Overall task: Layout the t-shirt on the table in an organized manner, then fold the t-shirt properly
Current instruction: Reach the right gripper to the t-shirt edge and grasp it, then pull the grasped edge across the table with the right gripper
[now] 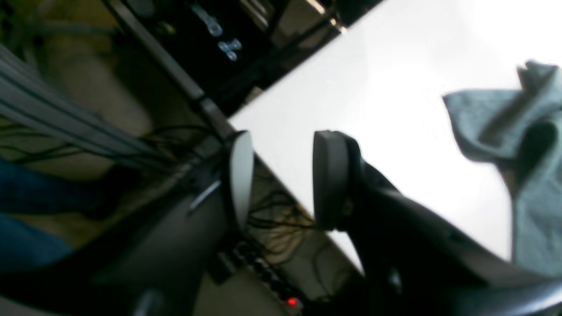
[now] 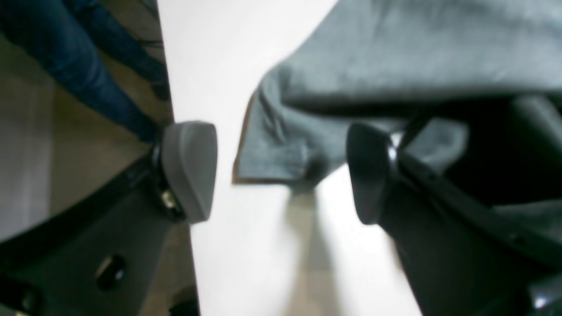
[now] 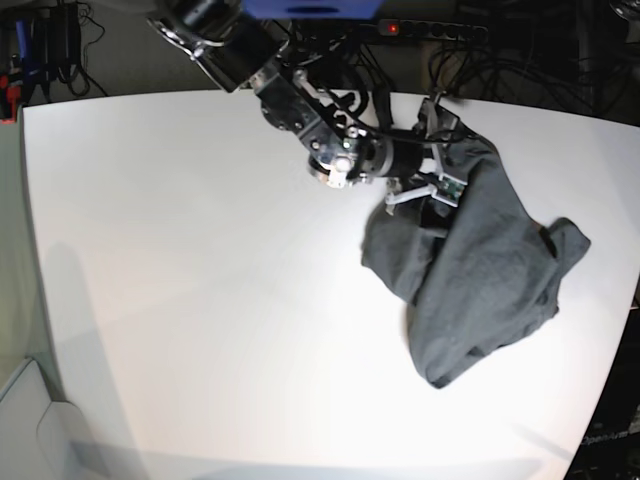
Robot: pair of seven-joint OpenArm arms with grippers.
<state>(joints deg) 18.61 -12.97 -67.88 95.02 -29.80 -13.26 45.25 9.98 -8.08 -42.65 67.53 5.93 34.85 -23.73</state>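
The dark grey t-shirt [image 3: 480, 270] lies crumpled and partly doubled over on the right side of the white table [image 3: 200, 300]. In the base view my right gripper [image 3: 420, 188] reaches from the far side to the shirt's upper left part. In the right wrist view it [image 2: 281, 175] stands wide open, with a corner of the t-shirt [image 2: 395, 57] lying just beyond its fingers, gripped by neither. My left gripper [image 1: 285, 180] hangs partly closed and empty over the table's edge [image 1: 373, 109]. The t-shirt [image 1: 527, 153] lies off to its right.
A power strip with a red light [image 3: 420, 28] and tangled cables lie on the floor beyond the far edge. A person's legs in blue jeans [image 2: 88, 66] stand close to the table's edge. The table's right edge runs near the shirt's sleeve.
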